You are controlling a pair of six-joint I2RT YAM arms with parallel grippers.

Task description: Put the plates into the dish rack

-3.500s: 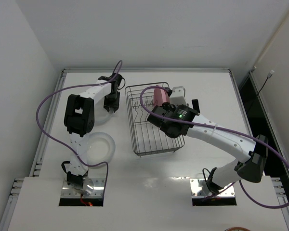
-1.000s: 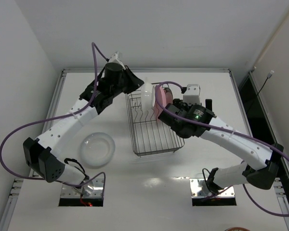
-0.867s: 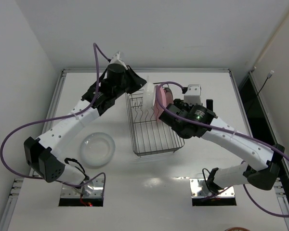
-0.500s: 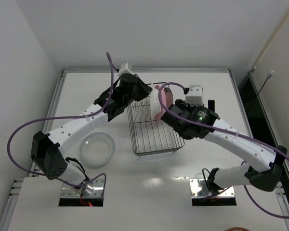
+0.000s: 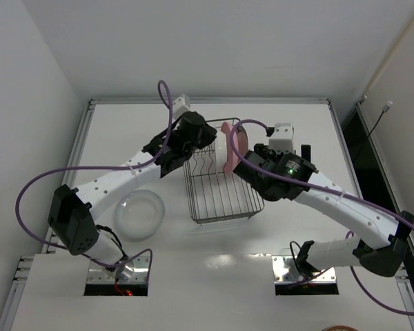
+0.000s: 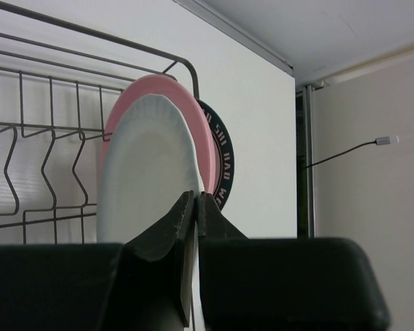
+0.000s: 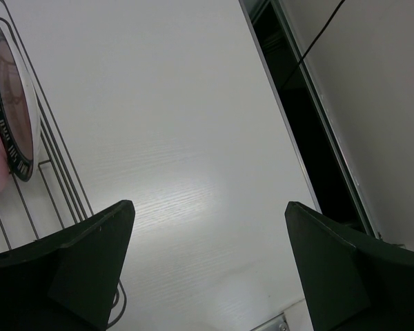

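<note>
Left wrist cam: left gripper (image 6: 195,196), pinching the whitish plate (image 6: 148,172), just brought it beside the pink plate (image 6: 186,93), so probably release next; right gripper (image 7: 208,207) gaping, empty.

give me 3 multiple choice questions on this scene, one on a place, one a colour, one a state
1. Relative to the dish rack, where does the flat translucent plate lie?
A) inside it
B) on the table, to its left
C) to its right
2. Colour of the plate just behind the whitish plate that the left fingers pinch?
A) green
B) yellow
C) pink
3. The right fingers are:
A) open, empty
B) shut on a plate
C) shut on wire
Answers: 1 B, top view shows it beside the left arm; 2 C, the pink plate shows behind it; 3 A, wide apart, nothing between.
</note>
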